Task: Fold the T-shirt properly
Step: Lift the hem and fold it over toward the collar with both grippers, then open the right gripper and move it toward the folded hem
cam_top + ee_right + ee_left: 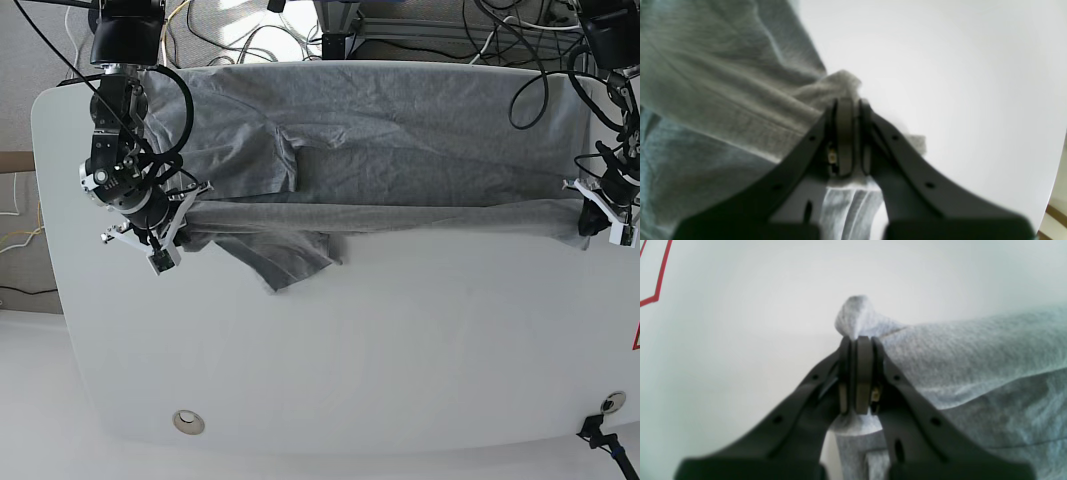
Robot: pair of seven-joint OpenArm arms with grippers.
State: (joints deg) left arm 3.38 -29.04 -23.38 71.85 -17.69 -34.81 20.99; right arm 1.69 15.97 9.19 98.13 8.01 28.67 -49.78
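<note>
Both pincers' jaws on T-shirt (400,140) edge

Both arms are black, jointed and draped with looping black cables, standing at the far corners of the white table (330,340). Each wrist carries a white bracket. The left gripper (858,340) and right gripper (848,101) have matte black fingers with small screw holes and flat grey-olive pads.

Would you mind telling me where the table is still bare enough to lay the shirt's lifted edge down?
The white table is bare from the T-shirt's taut front fold to the near rim. Crowded spots: the hanging sleeve beside the right gripper, and the left gripper.
</note>
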